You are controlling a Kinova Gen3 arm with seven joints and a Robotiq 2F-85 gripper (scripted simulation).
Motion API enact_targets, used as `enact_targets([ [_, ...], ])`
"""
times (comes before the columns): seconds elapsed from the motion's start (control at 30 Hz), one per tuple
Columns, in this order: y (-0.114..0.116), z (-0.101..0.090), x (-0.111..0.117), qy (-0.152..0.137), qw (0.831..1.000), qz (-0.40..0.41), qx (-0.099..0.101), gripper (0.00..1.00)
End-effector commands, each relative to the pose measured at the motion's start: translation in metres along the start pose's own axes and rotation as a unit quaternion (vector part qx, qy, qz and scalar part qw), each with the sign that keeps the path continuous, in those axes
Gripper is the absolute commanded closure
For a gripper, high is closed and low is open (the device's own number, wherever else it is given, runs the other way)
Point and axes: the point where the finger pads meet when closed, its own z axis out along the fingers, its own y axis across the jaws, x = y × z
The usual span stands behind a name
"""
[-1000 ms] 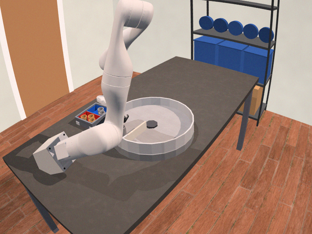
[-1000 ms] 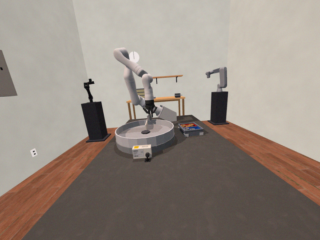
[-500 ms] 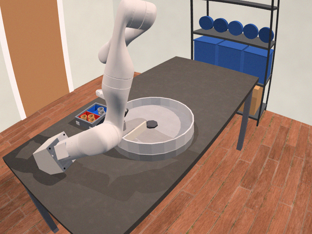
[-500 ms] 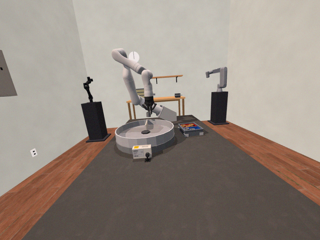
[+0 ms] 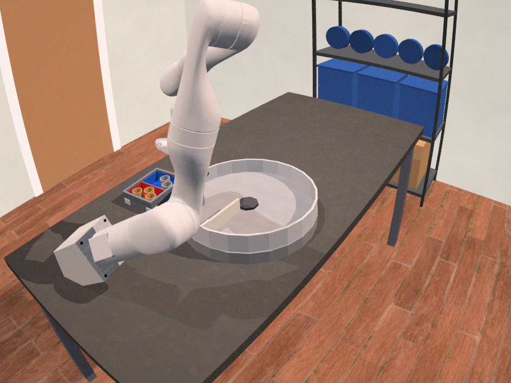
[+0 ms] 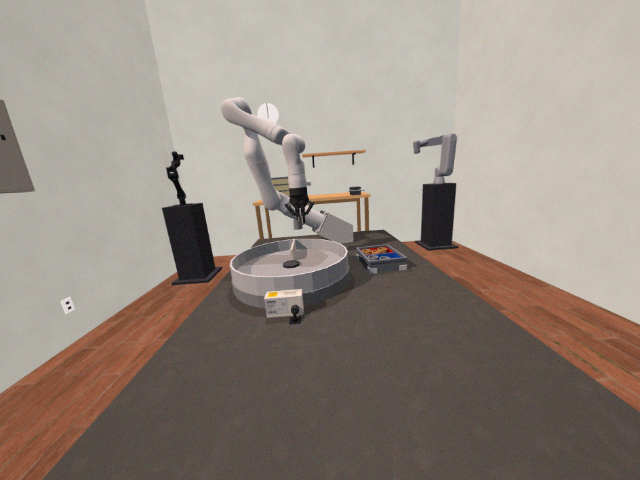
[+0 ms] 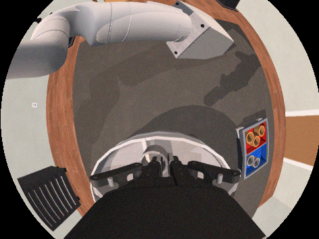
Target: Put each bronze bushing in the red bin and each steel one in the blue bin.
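Observation:
My gripper (image 6: 298, 220) (image 7: 165, 158) is shut on a small grey steel bushing (image 6: 297, 225) and holds it well above the near-side part of the turntable (image 5: 255, 244) (image 6: 289, 282) (image 7: 104, 168). In the top view the arm hides the gripper. The turntable shows no loose bushings, only its dark hub (image 5: 249, 202) (image 6: 291, 264) and a pale wooden bar (image 5: 220, 215). The red bin (image 5: 142, 185) (image 7: 249, 138) holds three bronze bushings (image 5: 149, 190). The blue bin (image 5: 156, 177) (image 6: 396, 253) (image 7: 261, 154) beside it holds two steel bushings (image 5: 165, 178).
The grey double bin tray (image 6: 381, 266) stands on the table beside the turntable. The arm's base block (image 5: 80, 255) sits at the table's end. A small labelled box with a knob (image 6: 283, 302) stands in front of the turntable. A shelf rack (image 5: 384, 82) stands beyond the table.

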Motion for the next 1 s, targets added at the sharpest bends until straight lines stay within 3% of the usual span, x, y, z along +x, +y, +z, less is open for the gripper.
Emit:
enact_targets([
  [0.0,0.020,0.000,-0.006,-0.002,1.000,0.029,0.001,1.00],
  [0.07,0.041,0.000,-0.011,-0.002,0.998,0.064,0.000,1.00],
  [0.27,0.052,0.000,-0.014,-0.002,0.997,0.081,0.000,1.00],
  [0.43,0.105,0.000,-0.027,-0.002,0.986,0.168,0.000,1.00],
  [0.53,0.105,0.000,-0.027,-0.002,0.986,0.168,0.000,1.00],
  [0.63,0.137,0.000,-0.035,-0.002,0.976,0.219,0.000,1.00],
  [0.7,0.137,0.000,-0.035,-0.002,0.976,0.219,0.000,1.00],
  [0.77,0.158,0.000,-0.040,-0.002,0.967,0.253,0.000,1.00],
  [0.87,0.158,0.000,-0.040,-0.002,0.967,0.253,0.000,1.00],
  [0.97,0.190,0.000,-0.048,-0.002,0.953,0.303,0.000,1.00],
])
